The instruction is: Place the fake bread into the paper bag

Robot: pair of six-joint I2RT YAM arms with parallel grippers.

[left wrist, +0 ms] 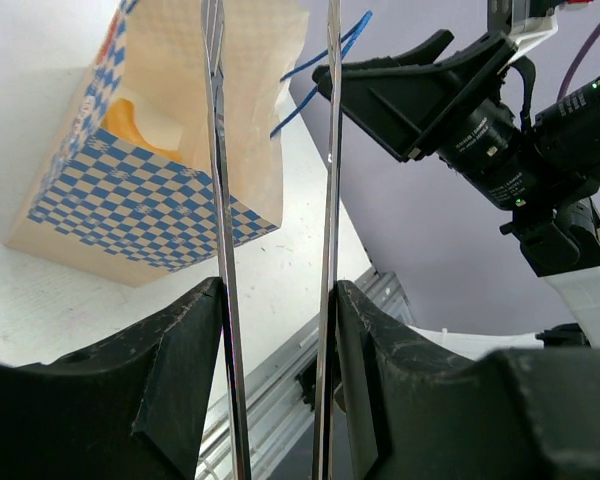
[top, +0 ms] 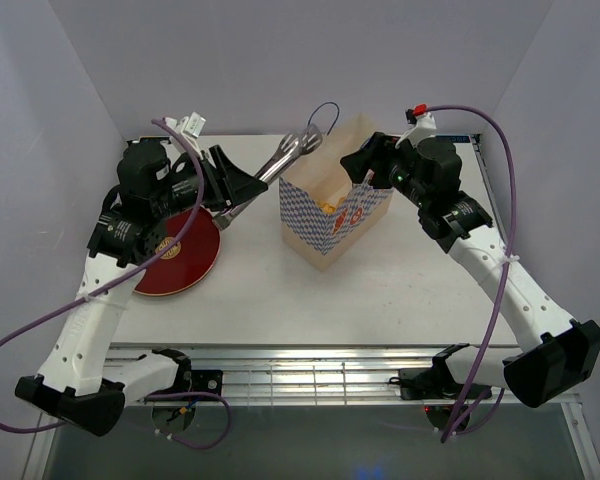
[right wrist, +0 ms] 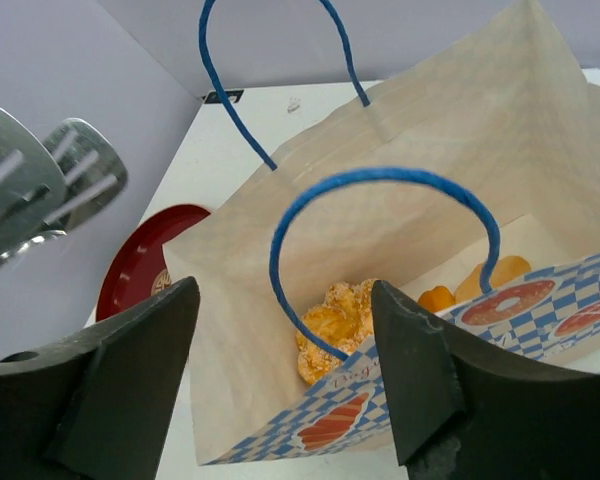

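left arm: elbow bent, wrist angled forward
left gripper [left wrist: 276, 325]: fingers clamped on tongs [left wrist: 219, 180]
right gripper [right wrist: 282, 310]: fingers spread wide, empty

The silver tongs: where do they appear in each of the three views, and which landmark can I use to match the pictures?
Top external: the tongs run diagonally, left of centre, from the left tool toward the bag's top.
Left wrist: the two long blades rise through the middle of the picture.
Right wrist: only the blurred heads show, at the left edge.
Shared landmark: the paper bag.
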